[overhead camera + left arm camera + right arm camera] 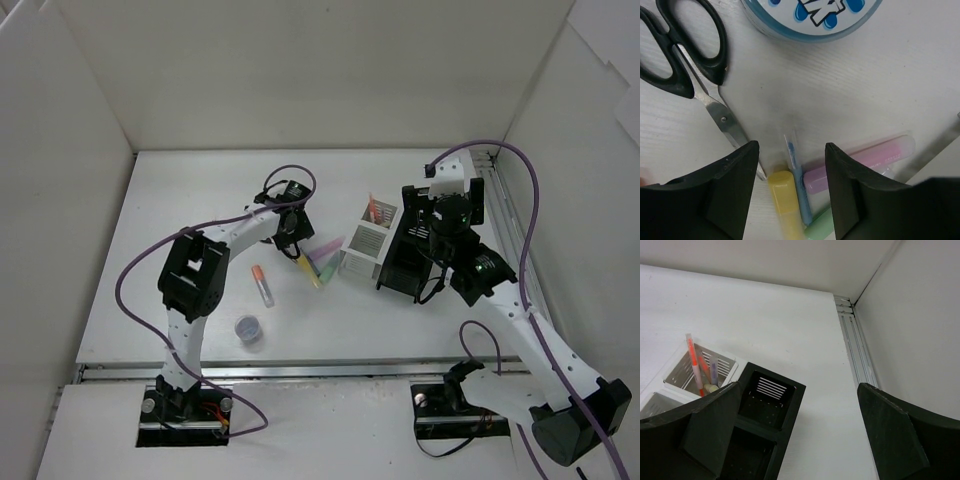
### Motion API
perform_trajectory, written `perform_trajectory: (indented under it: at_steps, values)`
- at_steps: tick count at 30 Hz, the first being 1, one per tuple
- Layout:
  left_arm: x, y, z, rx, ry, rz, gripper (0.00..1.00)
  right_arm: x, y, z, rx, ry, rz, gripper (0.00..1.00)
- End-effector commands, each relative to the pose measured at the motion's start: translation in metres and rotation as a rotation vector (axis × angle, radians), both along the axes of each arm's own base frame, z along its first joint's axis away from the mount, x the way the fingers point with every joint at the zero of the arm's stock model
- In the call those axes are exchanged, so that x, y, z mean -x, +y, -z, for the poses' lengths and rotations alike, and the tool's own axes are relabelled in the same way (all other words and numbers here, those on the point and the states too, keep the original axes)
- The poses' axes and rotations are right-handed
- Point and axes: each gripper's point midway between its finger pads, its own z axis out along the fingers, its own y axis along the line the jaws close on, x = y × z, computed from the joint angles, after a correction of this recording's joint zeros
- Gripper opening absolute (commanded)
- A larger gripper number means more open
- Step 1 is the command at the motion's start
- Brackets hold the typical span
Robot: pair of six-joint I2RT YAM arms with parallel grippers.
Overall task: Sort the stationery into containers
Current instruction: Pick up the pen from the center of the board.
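My left gripper (pixel 291 232) is open and low over a small heap of pens (pixel 318 262) lying left of the white mesh organizer (pixel 364 246). In the left wrist view its jaws (pixel 792 185) straddle a yellow marker (pixel 782 200), a thin blue pen (pixel 798 182), a pink marker (pixel 860 161) and a green one (pixel 820 229), touching none. Black-handled scissors (pixel 680 55) and the blue patterned tin (pixel 810 17) lie just beyond. My right gripper (pixel 446 216) is open and empty above the black mesh holder (pixel 404 255), whose compartments show in the right wrist view (pixel 765 420).
An orange-capped pen (pixel 262 285) and the small purple jar (pixel 249 328) lie on the table near the front left. Orange and purple pens (pixel 695 367) stand in the white organizer (pixel 670 390). A metal rail (pixel 856 350) runs along the right wall.
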Motion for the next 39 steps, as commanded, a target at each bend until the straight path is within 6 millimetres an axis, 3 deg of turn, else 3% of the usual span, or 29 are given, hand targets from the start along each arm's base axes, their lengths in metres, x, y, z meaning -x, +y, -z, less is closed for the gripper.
perform_trajectory:
  at_steps: [1,8,15,18,21,27,32,33,35,39]
  values:
    - [-0.019,-0.016,-0.025,0.039,-0.089,-0.034,0.5,-0.004,-0.005,-0.021,-0.072,-0.102,0.058,0.98]
    - [-0.02,-0.021,-0.012,-0.003,-0.076,-0.044,0.38,-0.006,-0.006,-0.014,-0.068,-0.086,0.068,0.98]
    - [-0.016,-0.017,-0.001,-0.024,-0.048,-0.059,0.06,-0.003,-0.014,-0.015,-0.07,-0.1,0.11,0.98]
    - [-0.015,-0.014,-0.004,-0.035,-0.05,-0.065,0.0,-0.001,-0.015,-0.017,-0.075,-0.108,0.111,0.98]
    - [-0.017,-0.011,-0.013,-0.04,-0.079,-0.067,0.0,-0.001,-0.009,-0.018,-0.078,-0.109,0.071,0.98]
    - [-0.027,-0.01,-0.054,-0.023,-0.189,-0.047,0.0,-0.001,0.026,-0.018,-0.07,-0.103,-0.164,0.98]
    - [-0.035,-0.007,-0.112,0.002,-0.345,-0.013,0.0,0.003,0.072,-0.011,-0.087,-0.079,-0.427,0.98]
    - [-0.037,-0.008,-0.135,0.033,-0.407,-0.009,0.0,0.003,0.076,-0.011,-0.092,-0.077,-0.452,0.98]
    - [-0.034,-0.006,-0.142,0.032,-0.445,0.019,0.0,0.004,0.096,-0.004,-0.107,-0.048,-0.55,0.98]
    - [-0.026,-0.002,-0.181,0.07,-0.55,0.054,0.0,0.007,0.138,0.01,-0.155,0.018,-0.756,0.98]
